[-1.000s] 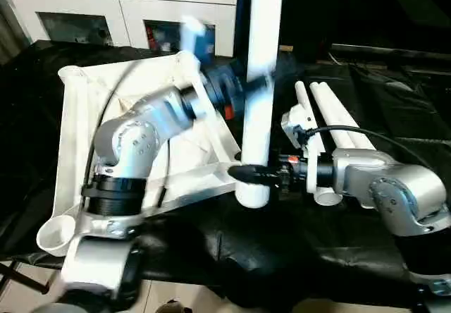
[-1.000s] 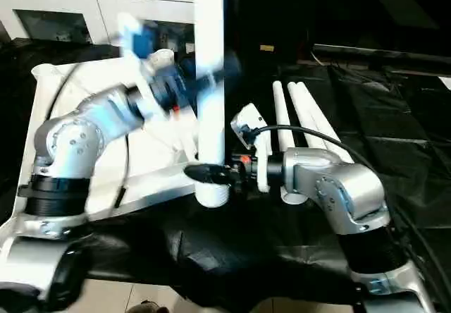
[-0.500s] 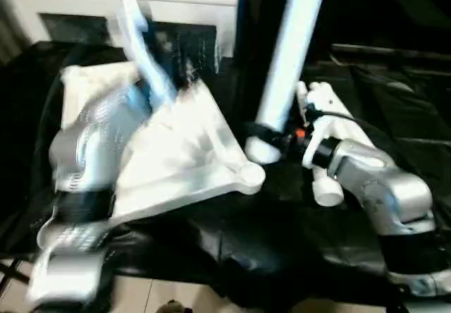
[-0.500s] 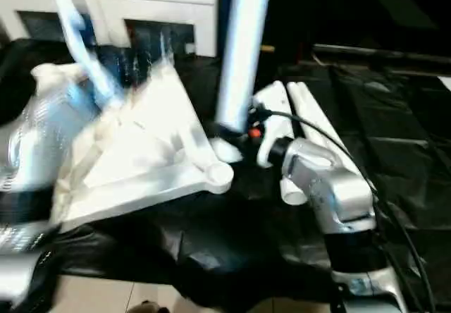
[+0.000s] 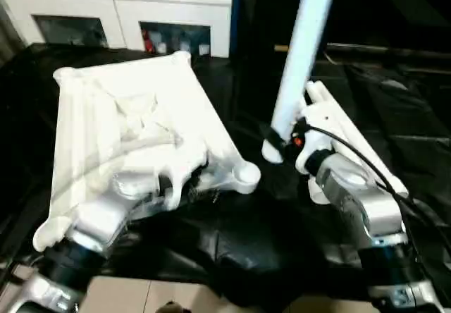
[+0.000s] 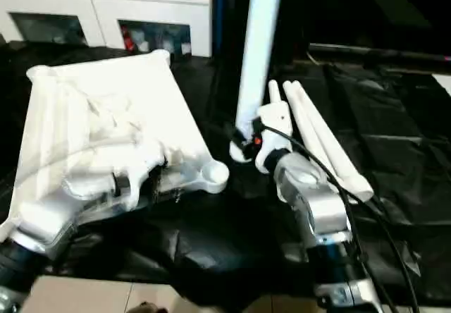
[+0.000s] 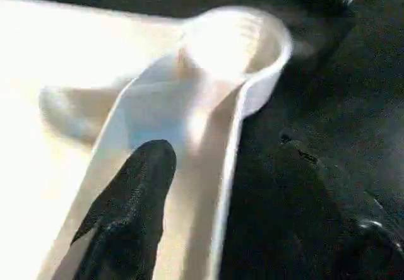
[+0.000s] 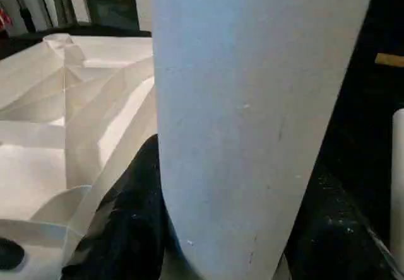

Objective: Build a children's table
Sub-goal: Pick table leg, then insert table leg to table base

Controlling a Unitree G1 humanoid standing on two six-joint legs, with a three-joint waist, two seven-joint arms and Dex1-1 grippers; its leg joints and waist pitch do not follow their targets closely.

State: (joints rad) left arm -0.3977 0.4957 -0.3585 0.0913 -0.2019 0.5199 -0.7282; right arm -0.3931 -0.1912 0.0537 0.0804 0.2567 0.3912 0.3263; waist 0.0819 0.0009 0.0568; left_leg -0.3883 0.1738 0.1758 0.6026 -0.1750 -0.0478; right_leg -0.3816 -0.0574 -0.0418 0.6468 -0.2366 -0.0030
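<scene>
- The right gripper is clamped on the lower end of a white leg; its black fingers press either side of the tube, which stands nearly upright, leaning slightly.
- That leg's foot hangs just beside the near corner socket of the table top, apart from it.
- The left gripper straddles the top's rim near that socket, one finger inside the rim, the other outside; the jaws stand apart and I cannot tell whether they pinch it.
- The top lies underside up on the black sheet.
- Spare legs lie beside the right arm.
- A white cabinet stands behind.
</scene>
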